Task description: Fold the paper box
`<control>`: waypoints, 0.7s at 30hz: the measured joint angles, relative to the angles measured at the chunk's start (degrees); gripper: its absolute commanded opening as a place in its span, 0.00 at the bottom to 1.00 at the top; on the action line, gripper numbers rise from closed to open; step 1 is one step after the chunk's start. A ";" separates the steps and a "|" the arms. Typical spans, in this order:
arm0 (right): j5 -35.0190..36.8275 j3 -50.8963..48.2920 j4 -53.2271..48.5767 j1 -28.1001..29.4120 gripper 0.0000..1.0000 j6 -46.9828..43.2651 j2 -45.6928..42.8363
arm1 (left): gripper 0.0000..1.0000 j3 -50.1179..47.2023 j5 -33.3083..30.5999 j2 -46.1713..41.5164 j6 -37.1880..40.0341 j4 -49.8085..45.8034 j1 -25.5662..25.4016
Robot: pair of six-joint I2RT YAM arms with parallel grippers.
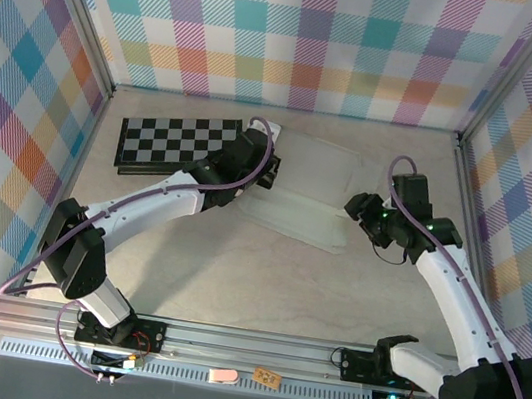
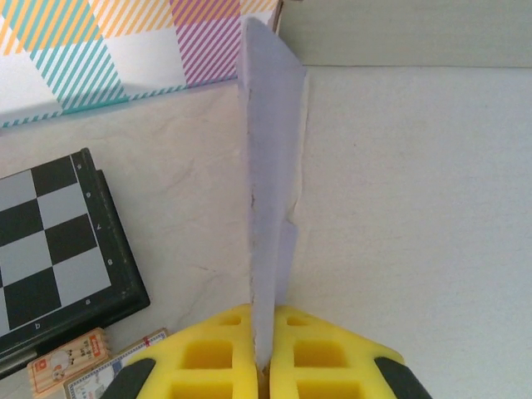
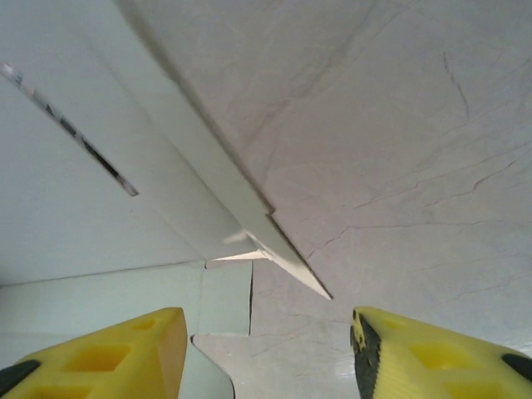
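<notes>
One paper box [image 1: 305,198] lies near the middle of the table [image 1: 234,275], mostly a flat, pale sheet in the top view, its long side running from about 11 o'clock to 4 o'clock. At its 10 o'clock end the left gripper [image 1: 257,146] meets it; at its 3 o'clock edge sits the right gripper [image 1: 354,206]. A black-and-white checkerboard [image 1: 179,140] lies at 9 o'clock from the sheet, just beside the left gripper.

From the left wrist, one flap [image 2: 270,166] stands upright, edge-on, lavender on its face, running toward 12 o'clock. The left gripper [image 2: 266,341] is clamped on the foot of that flap, its yellow fingers [image 2: 208,357] pressed to either side of the card. To the right of the flap the cream-white side of the sheet lies flat. At 9 o'clock is the checkerboard's corner [image 2: 50,249], and at 7 o'clock two small card packs [image 2: 71,370] lie against it; these packs are too small to make out from above.

From the right wrist, the sheet shows cream-white with a thin slot [image 3: 71,129] cut at 10 o'clock and a raised fold running toward 5 o'clock, ending in a pointed tip. The right gripper [image 3: 266,353] has its jaws wide apart, grasping nothing: one finger over the card, the other over bare marbled table.
</notes>
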 measured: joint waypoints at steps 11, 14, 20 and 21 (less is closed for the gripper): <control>-4.46 0.13 2.82 -1.66 0.44 5.35 2.34 | 0.00 0.00 0.61 0.00 0.00 0.59 -0.31; -5.35 0.13 3.74 -1.66 0.41 6.88 2.73 | 0.00 0.00 0.57 0.00 0.00 0.59 -0.33; -6.43 0.24 4.76 -1.70 0.37 8.96 4.48 | 0.00 0.02 -0.35 0.00 0.20 0.61 -0.92; -6.51 0.37 4.74 -1.70 0.37 9.22 4.96 | 0.00 0.00 -0.48 0.00 0.20 0.59 -1.05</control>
